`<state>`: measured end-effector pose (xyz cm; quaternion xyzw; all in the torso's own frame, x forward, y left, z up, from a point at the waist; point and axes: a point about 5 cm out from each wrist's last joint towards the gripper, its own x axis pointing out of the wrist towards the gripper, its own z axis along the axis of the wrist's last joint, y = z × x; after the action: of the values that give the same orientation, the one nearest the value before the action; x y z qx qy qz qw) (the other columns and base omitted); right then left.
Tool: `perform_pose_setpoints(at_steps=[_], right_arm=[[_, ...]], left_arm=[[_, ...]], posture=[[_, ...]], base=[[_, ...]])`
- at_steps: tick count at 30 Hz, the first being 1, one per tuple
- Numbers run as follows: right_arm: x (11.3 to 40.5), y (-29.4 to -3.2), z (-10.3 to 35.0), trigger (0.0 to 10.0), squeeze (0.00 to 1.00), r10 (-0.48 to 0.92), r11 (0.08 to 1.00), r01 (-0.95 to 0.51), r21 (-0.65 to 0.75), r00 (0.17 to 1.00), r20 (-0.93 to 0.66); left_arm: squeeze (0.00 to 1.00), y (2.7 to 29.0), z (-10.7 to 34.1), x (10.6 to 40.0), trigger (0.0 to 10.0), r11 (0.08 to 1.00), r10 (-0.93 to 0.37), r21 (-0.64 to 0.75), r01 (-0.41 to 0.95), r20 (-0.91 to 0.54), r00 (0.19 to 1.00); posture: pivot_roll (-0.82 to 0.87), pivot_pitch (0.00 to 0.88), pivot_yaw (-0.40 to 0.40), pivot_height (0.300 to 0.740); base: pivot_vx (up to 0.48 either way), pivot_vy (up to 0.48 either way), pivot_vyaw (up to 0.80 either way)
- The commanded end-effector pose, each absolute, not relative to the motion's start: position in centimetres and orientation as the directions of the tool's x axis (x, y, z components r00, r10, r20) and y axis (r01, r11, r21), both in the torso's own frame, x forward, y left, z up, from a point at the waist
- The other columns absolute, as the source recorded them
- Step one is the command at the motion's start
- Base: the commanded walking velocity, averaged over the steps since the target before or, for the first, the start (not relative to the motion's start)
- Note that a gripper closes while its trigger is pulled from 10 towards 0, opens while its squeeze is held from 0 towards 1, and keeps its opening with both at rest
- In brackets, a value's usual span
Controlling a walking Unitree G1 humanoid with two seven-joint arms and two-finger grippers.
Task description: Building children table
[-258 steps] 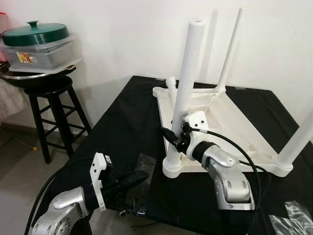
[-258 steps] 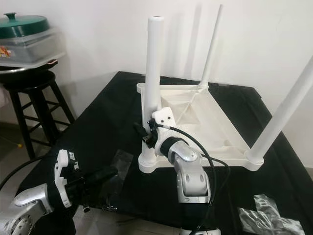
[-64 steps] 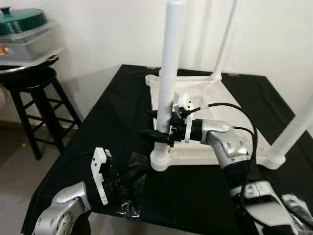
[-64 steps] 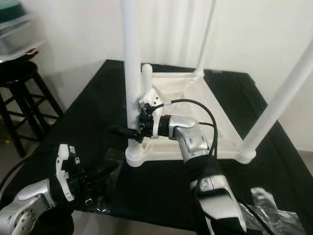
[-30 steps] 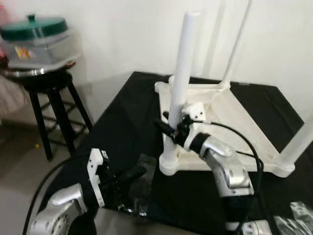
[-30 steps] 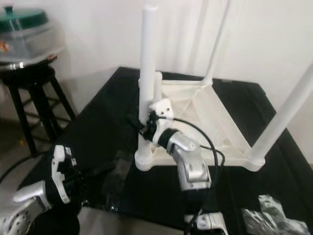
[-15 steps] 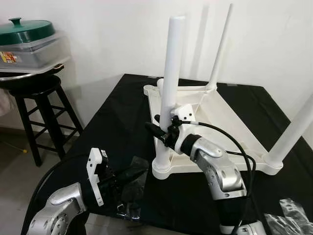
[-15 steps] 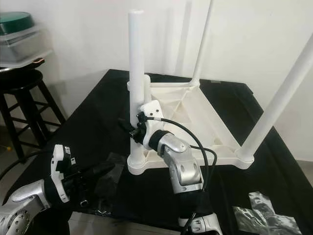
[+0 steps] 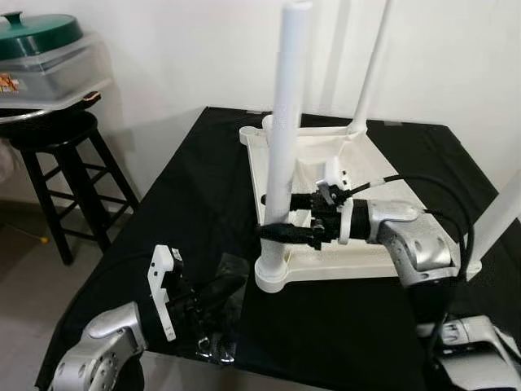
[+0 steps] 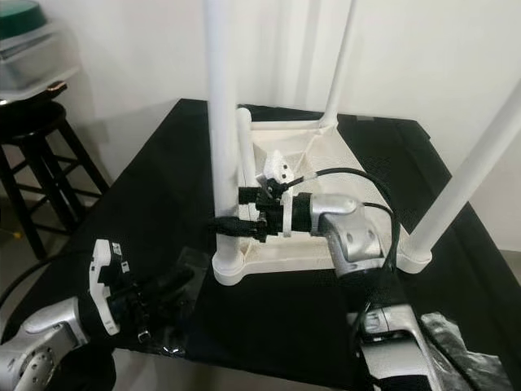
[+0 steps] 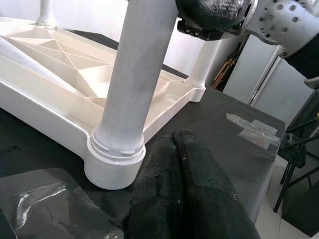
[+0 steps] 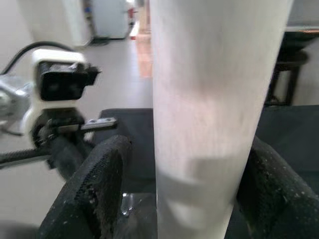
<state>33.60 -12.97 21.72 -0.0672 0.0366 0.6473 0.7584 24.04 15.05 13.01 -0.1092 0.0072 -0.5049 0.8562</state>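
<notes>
Right gripper [image 9: 277,216] fingers straddle the near leg [image 9: 285,122] low down, open around it. Leg stands upright in the corner socket of the upturned white table [image 9: 358,244] on a black cloth [image 9: 195,187]. Left gripper [image 9: 224,289] pressed together, near plastic wrap [image 11: 45,204].

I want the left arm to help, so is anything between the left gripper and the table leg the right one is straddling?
Nothing solid: the left gripper hovers over clear plastic wrap just short of the leg.
</notes>
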Motion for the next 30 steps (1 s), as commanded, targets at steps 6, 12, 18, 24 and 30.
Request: perform_pose_setpoints(at_steps=[6,12,18,24,30], right_arm=[[35.2,-12.5,22.2,6.4,0.00,0.980,0.094,-0.993,-0.066,0.104,-0.171],[35.8,-12.8,22.4,0.0,0.00,0.988,0.039,-0.999,-0.028,0.042,-0.151],[35.7,-13.3,21.5,0.0,0.00,0.989,0.053,-0.999,-0.009,0.054,-0.141],[33.8,-9.6,15.3,0.0,0.00,0.803,0.585,-0.807,0.078,0.563,-0.195],[31.2,-7.6,13.9,0.0,0.00,0.606,0.784,-0.619,0.037,0.752,-0.257]], left_arm=[[0.00,15.2,12.6,24.0,10.0,0.478,-0.864,-0.189,0.858,0.073,0.498],[0.00,15.2,12.6,23.8,10.0,0.478,-0.865,-0.189,0.858,0.072,0.497],[0.00,15.1,12.6,23.8,10.0,0.476,-0.866,-0.189,0.859,0.072,0.496],[0.00,15.6,12.9,23.7,10.0,0.476,-0.864,-0.190,0.858,0.079,0.497],[0.00,15.7,13.0,23.8,10.0,0.465,-0.870,-0.195,0.863,0.081,0.487]], posture=[[0.00,0.000,-0.047,0.740],[0.01,0.000,-0.045,0.740],[0.00,0.000,-0.044,0.740],[-0.03,0.000,-0.028,0.740],[-0.06,0.000,-0.029,0.740]], base=[[0.000,0.000,0.00],[0.000,0.000,0.00],[0.000,0.000,0.00],[0.000,0.000,0.00],[0.000,0.000,0.00]])
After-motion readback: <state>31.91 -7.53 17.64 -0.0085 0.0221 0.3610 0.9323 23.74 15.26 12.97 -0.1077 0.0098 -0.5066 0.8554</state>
